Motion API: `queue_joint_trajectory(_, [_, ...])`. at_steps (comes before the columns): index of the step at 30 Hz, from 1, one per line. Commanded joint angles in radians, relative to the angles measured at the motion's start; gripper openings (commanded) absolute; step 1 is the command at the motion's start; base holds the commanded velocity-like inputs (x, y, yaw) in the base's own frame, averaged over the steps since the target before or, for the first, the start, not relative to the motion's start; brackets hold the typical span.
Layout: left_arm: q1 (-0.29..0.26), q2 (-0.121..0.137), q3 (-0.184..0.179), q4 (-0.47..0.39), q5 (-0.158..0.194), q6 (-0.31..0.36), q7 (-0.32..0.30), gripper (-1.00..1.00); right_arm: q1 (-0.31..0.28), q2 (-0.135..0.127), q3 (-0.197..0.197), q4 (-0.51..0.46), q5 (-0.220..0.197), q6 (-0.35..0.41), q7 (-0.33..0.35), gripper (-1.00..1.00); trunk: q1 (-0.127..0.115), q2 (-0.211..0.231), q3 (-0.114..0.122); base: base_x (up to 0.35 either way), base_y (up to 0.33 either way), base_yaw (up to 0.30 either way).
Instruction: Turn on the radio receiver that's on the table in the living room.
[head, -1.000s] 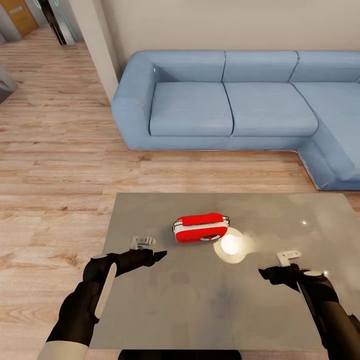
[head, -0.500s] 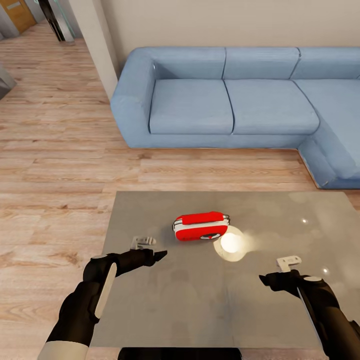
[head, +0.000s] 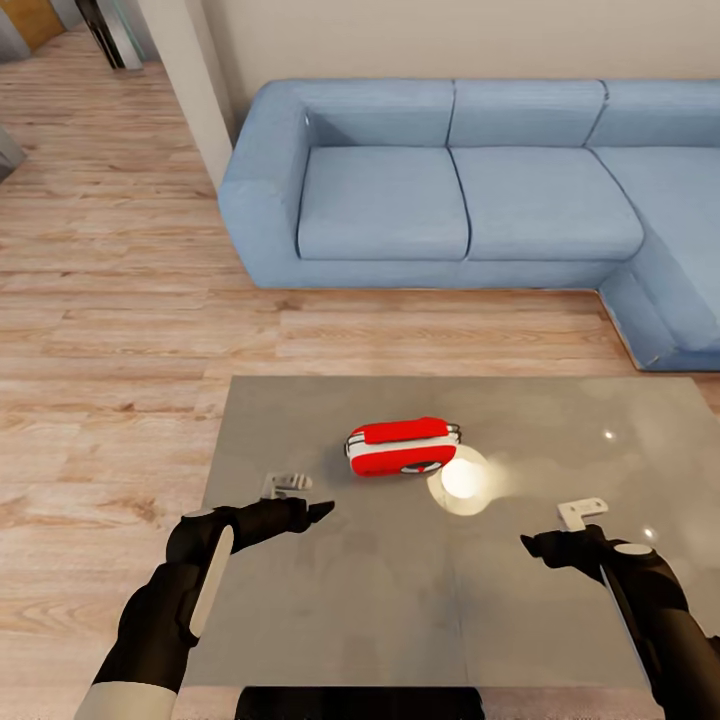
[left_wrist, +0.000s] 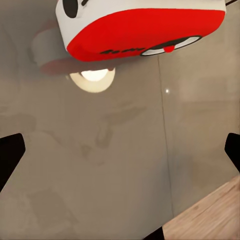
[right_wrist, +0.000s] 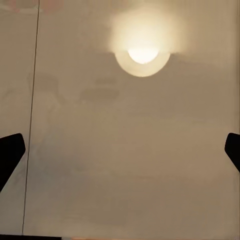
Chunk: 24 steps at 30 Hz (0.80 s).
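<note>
Grippers (head: 318, 513) (head: 532, 545) as before, both wide open, empty, short of radio receiver (head: 402, 447).

Setting: a home living room, rendered in simulation. A light-blue upholstered sectional sofa (head: 450, 190) with square seat cushions is standing against a pale plain wall (head: 450, 40) and turning a corner at one end. Light wood plank flooring (head: 110, 330) is running throughout and continuing past a white pillar (head: 185, 75) toward further rooms. A large low rectangular table with a glossy grey-brown top (head: 320, 600) is sitting in front of the sofa, reflecting a round ceiling lamp as a bright disc (head: 460, 482).
</note>
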Motion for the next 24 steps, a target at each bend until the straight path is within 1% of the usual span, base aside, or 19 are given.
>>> queue_joint_trajectory(1, [0.000, 0.000, 0.000, 0.000, 0.000, 0.000, 0.000, 1.00, 0.000, 0.000, 0.000, -0.001, 0.000, 0.000, 0.000, 1.00, 0.000, 0.000, -0.002, 0.000, 0.000, 0.000])
queue_joint_trajectory(4, [0.000, -0.001, 0.000, 0.000, 0.000, 0.000, 0.000, 1.00, 0.000, -0.001, 0.001, -0.005, 0.000, 0.001, 0.000, 1.00, 0.000, 0.000, -0.007, 0.000, 0.000, 0.000])
queue_joint_trajectory(9, [0.000, -0.001, 0.000, 0.000, 0.000, 0.000, -0.002, 1.00, 0.000, -0.001, 0.003, -0.048, 0.000, 0.002, 0.000, 1.00, 0.000, 0.000, -0.015, 0.000, 0.000, 0.000])
queue_joint_trajectory(12, [0.000, -0.001, 0.000, 0.000, 0.003, 0.000, -0.014, 1.00, 0.000, -0.001, 0.004, -0.064, 0.001, 0.003, 0.000, 1.00, 0.000, 0.000, -0.019, 0.000, 0.000, 0.000])
queue_joint_trajectory(15, [0.000, -0.001, -0.001, -0.001, 0.015, -0.001, -0.055, 1.00, 0.000, -0.001, 0.005, -0.071, 0.001, 0.006, 0.000, 1.00, 0.000, 0.000, -0.024, 0.000, 0.000, 0.000])
queue_joint_trajectory(16, [0.000, 0.000, -0.001, 0.000, 0.023, -0.001, -0.089, 1.00, 0.000, -0.002, 0.006, -0.073, 0.001, 0.007, 0.000, 1.00, 0.000, 0.000, -0.026, 0.000, 0.000, 0.000])
queue_joint_trajectory(17, [0.000, 0.000, -0.002, 0.001, 0.027, -0.002, -0.109, 1.00, 0.000, -0.002, 0.007, -0.073, 0.001, 0.007, 0.000, 1.00, 0.000, 0.000, -0.028, 0.000, 0.000, 0.000])
queue_joint_trajectory(18, [0.000, 0.000, -0.002, 0.000, 0.031, -0.003, -0.151, 1.00, 0.000, -0.001, 0.007, -0.074, 0.001, 0.008, 0.000, 1.00, 0.000, 0.000, -0.029, 0.000, 0.000, 0.000])
queue_joint_trajectory(19, [0.000, 0.000, -0.003, 0.000, 0.033, -0.003, -0.172, 1.00, 0.000, -0.001, 0.007, -0.074, 0.001, 0.008, 0.000, 1.00, 0.000, 0.000, -0.031, 0.000, 0.000, 0.000])
queue_joint_trajectory(20, [0.000, 0.001, -0.004, 0.000, 0.035, -0.004, -0.214, 1.00, 0.000, -0.001, 0.008, -0.075, 0.002, 0.008, 0.000, 1.00, 0.000, 0.000, -0.032, 0.000, 0.000, 0.000])
queue_joint_trajectory(22, [0.000, 0.001, -0.005, 0.001, 0.037, -0.004, -0.259, 1.00, 0.000, -0.001, 0.008, -0.075, 0.002, 0.008, 0.000, 1.00, 0.000, 0.000, -0.036, 0.000, 0.000, 0.000])
queue_joint_trajectory(24, [0.000, 0.002, -0.006, 0.002, 0.037, -0.005, -0.277, 1.00, 0.000, -0.002, 0.008, -0.076, 0.002, 0.008, 0.000, 1.00, 0.000, 0.000, -0.039, 0.000, 0.000, 0.000])
